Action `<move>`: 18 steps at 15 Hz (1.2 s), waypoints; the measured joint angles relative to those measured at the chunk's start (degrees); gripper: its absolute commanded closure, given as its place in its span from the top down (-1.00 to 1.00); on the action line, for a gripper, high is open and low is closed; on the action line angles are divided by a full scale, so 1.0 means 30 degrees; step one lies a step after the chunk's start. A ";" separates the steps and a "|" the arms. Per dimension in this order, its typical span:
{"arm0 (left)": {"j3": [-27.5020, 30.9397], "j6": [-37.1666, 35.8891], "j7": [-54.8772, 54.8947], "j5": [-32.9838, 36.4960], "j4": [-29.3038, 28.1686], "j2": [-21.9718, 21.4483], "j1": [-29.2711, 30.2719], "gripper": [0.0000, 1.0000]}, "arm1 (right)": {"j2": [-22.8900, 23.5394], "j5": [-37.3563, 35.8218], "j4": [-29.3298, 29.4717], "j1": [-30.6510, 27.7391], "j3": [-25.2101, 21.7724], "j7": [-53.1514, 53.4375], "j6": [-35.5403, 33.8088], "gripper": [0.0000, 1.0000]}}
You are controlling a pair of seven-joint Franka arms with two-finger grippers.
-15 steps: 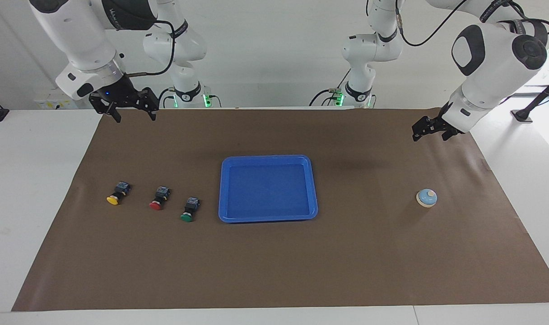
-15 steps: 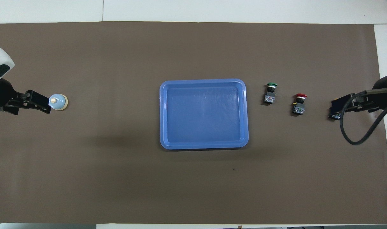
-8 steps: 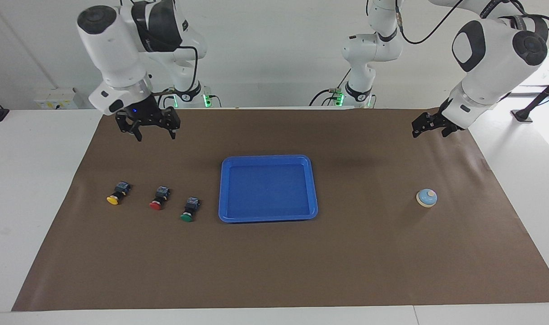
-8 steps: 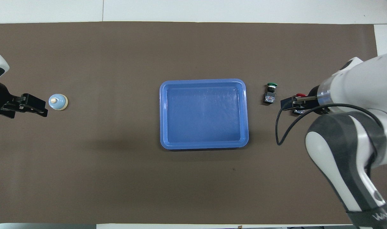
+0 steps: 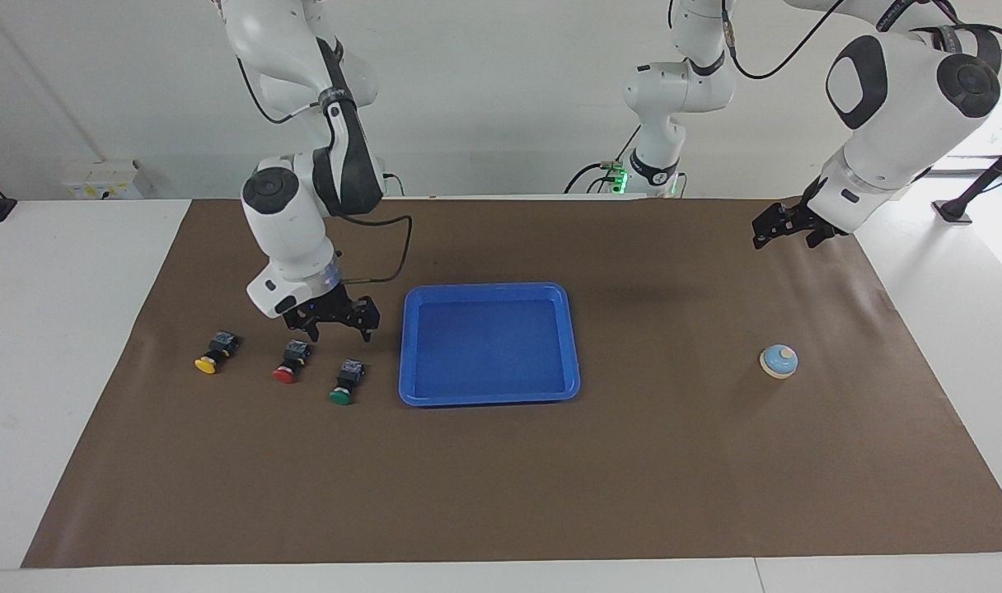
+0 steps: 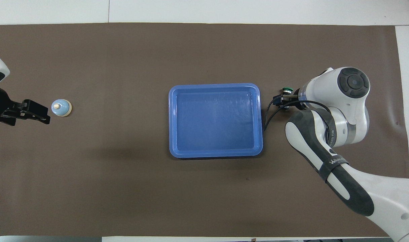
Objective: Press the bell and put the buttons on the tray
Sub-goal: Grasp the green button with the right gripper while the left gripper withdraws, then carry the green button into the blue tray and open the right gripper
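Midway along the brown mat (image 5: 501,478) sits the blue tray (image 5: 489,397), with the yellow button (image 5: 207,362), red button (image 5: 285,374) and green button (image 5: 342,396) lined up toward the right arm's end. Above the green one hangs the right gripper (image 5: 336,325), fingers spread and holding nothing. Up over the mat at the left arm's end, the left gripper (image 5: 785,235) waits with fingers apart, well clear of the bell (image 5: 779,361)

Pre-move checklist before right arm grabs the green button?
1. Right gripper open: ok.
2. Right gripper above green button, not touching it: ok.
3. Tray free to receive buttons: ok.
4. Red button and yellow button apart from the green one: ok.
5. Left gripper open, raised, away from the tray: ok.
6. Bell already pressed: cannot tell.
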 measured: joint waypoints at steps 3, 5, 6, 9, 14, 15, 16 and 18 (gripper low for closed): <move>-0.0159 0.0000 -0.0003 0.0000 0.0000 -0.0006 0.0105 1.00 | 0.0701 -0.0019 0.0039 0.0031 -0.0007 0.0000 0.0863 0.72; -0.0563 0.0000 -0.0004 0.0000 0.0000 -0.0007 0.0497 1.00 | 0.0815 -0.0026 0.0042 0.0053 0.0023 0.0000 0.1097 -0.49; -0.0833 0.0000 -0.0005 0.0000 0.0000 -0.0009 0.0757 1.00 | 0.0816 -0.0027 0.0043 0.0054 0.0034 0.0000 0.1097 -0.99; -0.1486 0.0000 -0.0005 0.0000 0.0000 -0.0016 0.1344 1.00 | 0.0817 -0.0029 0.0042 0.0047 0.0040 0.0001 0.0909 -1.00; -0.1636 -0.0418 -0.0005 0.0000 0.0480 -0.0184 0.1494 1.00 | 0.0807 -0.0047 0.0533 0.0096 0.0085 0.0001 -0.0364 -1.00; -0.1640 -0.0532 -0.0005 0.0000 0.0622 -0.0229 0.1502 1.00 | 0.0800 -0.0056 0.1069 0.0198 0.0093 0.0000 -0.1247 -1.00; -0.1640 -0.0587 -0.0005 0.0000 0.0704 -0.0257 0.1505 1.00 | 0.0787 -0.0058 0.1863 0.0422 0.0107 0.0000 -0.2381 -1.00; -0.1656 -0.0632 -0.0005 0.0000 0.0831 -0.0263 0.1505 1.00 | 0.0754 -0.0057 0.3765 0.1300 0.0130 0.0006 -0.4737 -1.00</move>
